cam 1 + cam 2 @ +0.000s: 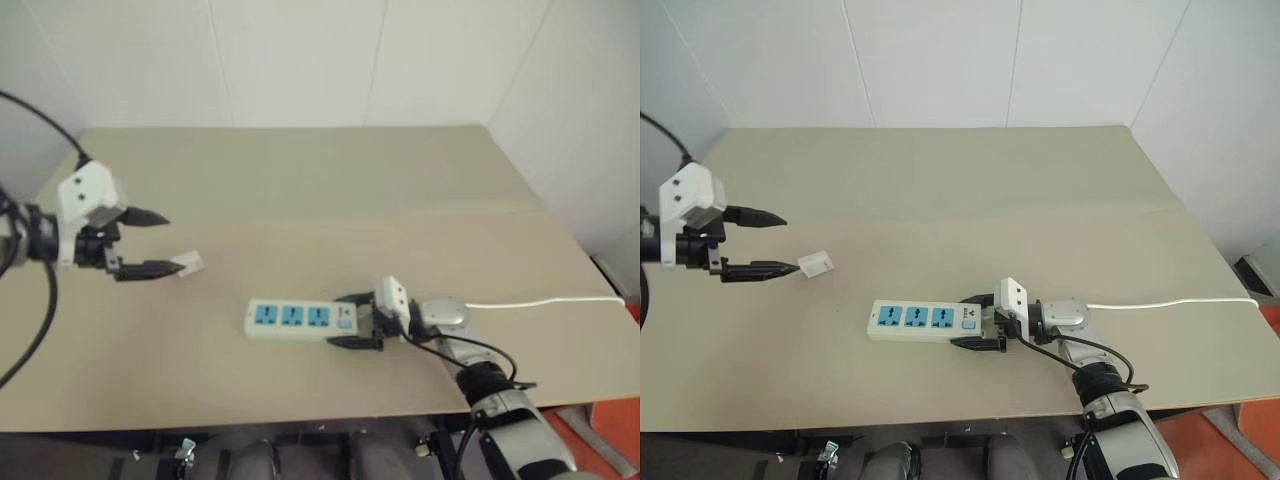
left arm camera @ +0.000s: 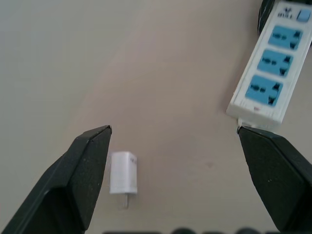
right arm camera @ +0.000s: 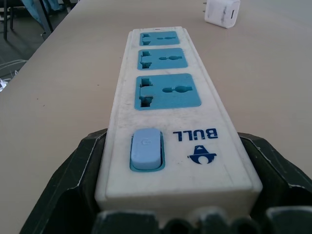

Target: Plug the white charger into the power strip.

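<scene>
The power strip [image 1: 300,319] is lying flat on the tan table [image 1: 300,190], near the front edge, with three blue sockets [image 3: 167,91] facing up and its switch [image 3: 146,148] at the end toward the robot's right. That switch end is clamped between the two black fingers of the right gripper [image 1: 357,320], one finger against each long side (contact is clear in the right wrist view). A thin white cord [image 1: 540,300] is seen running off toward the table's right edge.

The white charger [image 1: 817,263] is lying on its side on the table, well apart from the strip, off to the robot's left. Its metal prongs [image 2: 126,200] are exposed and level with the table, not inserted in any socket.

The left gripper [image 1: 143,243] is held above the table with its fingers spread wide and nothing between them. In the head views the lower fingertip [image 1: 780,268] is seen just beside the charger; whether it is touching cannot be told. In the left wrist view the charger is seen close to one finger [image 2: 85,165], and the strip's far end close to the other.

All three sockets are unoccupied.
</scene>
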You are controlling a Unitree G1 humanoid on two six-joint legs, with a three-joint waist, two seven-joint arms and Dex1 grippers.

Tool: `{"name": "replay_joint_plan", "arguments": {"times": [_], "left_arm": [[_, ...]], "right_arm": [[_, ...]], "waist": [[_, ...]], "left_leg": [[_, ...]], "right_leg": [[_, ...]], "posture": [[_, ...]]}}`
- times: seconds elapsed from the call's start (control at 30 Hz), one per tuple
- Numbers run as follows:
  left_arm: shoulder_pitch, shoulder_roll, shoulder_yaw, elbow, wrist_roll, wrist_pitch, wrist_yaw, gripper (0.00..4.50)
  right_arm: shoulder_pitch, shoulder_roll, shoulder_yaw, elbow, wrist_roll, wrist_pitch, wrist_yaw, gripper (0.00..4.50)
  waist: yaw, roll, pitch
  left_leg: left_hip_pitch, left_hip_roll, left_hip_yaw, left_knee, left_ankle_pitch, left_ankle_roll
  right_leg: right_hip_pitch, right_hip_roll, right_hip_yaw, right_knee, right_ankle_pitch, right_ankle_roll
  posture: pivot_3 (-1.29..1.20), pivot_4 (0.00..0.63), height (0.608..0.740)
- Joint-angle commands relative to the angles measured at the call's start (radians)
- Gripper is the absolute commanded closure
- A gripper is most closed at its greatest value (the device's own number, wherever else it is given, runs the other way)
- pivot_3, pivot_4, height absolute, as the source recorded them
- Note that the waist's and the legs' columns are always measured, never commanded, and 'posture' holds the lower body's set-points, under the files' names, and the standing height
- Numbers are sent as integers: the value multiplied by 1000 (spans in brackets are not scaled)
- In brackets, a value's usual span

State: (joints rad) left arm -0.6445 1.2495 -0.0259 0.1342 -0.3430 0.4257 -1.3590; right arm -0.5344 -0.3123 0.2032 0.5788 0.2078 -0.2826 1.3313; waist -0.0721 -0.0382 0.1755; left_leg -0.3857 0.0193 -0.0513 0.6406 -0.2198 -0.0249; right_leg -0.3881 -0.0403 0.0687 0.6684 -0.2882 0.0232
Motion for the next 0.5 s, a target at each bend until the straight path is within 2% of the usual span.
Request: {"name": "replay_joint_plan", "arguments": {"times": [0.03, 0.17, 0.23, 0.3, 0.37, 0.5], "left_arm": [[-221, -26, -172, 203, 199, -106, -153, 0], [-508, -159, -371, 493, 455, -185, -209, 0], [-596, -209, -443, 605, 557, -220, -228, 0], [-668, -259, -563, 708, 724, -285, -212, 0], [-728, -322, -596, 810, 778, -323, -199, 0], [-822, -451, -613, 980, 845, -236, -187, 0]], "right_arm": [[21, 23, 38, 15, -34, -2, -3, 1067], [21, 35, 35, 16, -39, -4, -17, 1067], [24, 38, 34, 10, -41, -1, -27, 1067], [34, 33, 33, -6, -38, 5, -29, 1067], [47, 26, 30, -27, -36, 14, -32, 1067], [73, 11, 27, -66, -37, 31, -45, 1067]], "waist": [[2, -1, 0], [2, -1, 0], [-4, -1, 0], [-8, -1, 0], [-11, -1, 0], [-5, -2, 0]], "left_leg": [[0, 0, 0, 0, 0, 0], [0, 1, -1, 1, 0, 0], [0, 1, -1, 2, 0, 0], [0, 1, -1, 2, 0, 0], [0, 1, -1, 2, 0, 0], [-4, 1, -2, 3, 0, 0]], "right_leg": [[0, 1, 0, 1, 0, 0], [-1, 2, 0, 3, 0, 0], [-1, 3, 0, 3, 0, 0], [-1, 3, 0, 4, -1, 1], [-2, 3, 1, 5, -1, 1], [-4, 3, 0, 5, -1, 2]], "posture": [[0, 150, 740], [0, 150, 740], [0, 150, 740], [0, 150, 740], [0, 150, 740], [0, 150, 740]]}}
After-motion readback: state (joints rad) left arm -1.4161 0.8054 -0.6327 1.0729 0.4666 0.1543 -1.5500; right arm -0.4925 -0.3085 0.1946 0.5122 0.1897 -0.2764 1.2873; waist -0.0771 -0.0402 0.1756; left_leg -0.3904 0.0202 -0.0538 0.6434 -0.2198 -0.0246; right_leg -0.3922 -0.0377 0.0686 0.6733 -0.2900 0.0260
